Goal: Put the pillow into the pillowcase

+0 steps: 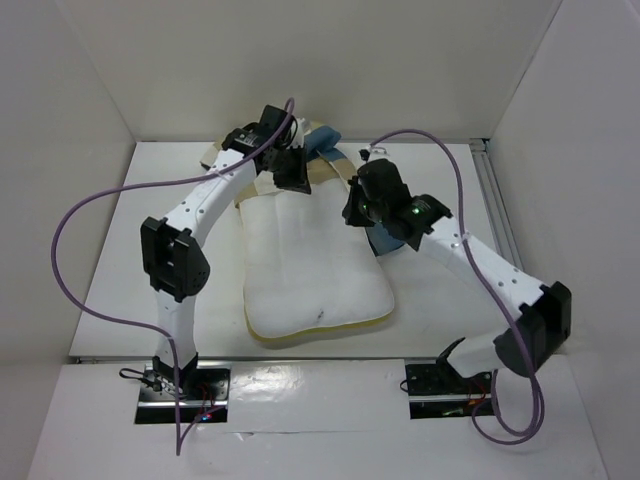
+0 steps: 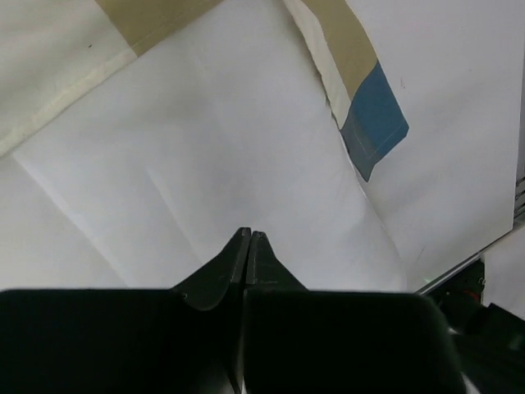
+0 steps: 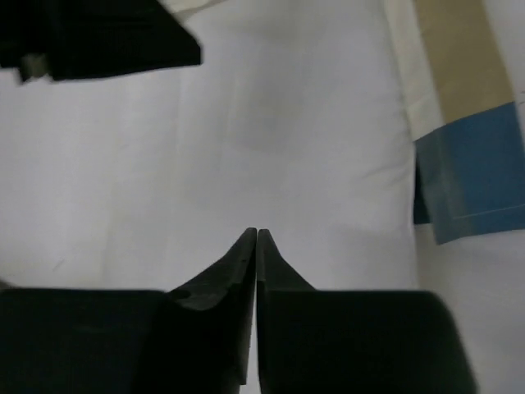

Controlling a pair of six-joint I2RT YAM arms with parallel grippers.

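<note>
The white pillow point(image 1: 312, 272) with yellow piping lies lengthwise in the middle of the table, its near end toward the arm bases. The checked pillowcase point(image 1: 328, 160) is bunched round its far end, with a blue corner point(image 1: 384, 241) showing at the pillow's right side. My left gripper point(image 1: 293, 172) hovers over the middle of the pillow's far part. Its jaws point(image 2: 248, 234) are shut with nothing between them, above white fabric, and a tan and blue strip of pillowcase point(image 2: 373, 111) lies ahead on the right. My right gripper point(image 1: 358, 207), also shut point(image 3: 257, 231) and empty, is over the pillow's far right part, beside the pillowcase point(image 3: 467, 180).
White walls close in the table point(image 1: 140, 290) on the left, back and right. A metal rail point(image 1: 495, 200) runs along the right edge. Purple cables loop above both arms. The left gripper's dark body point(image 3: 98, 37) shows at the top left of the right wrist view.
</note>
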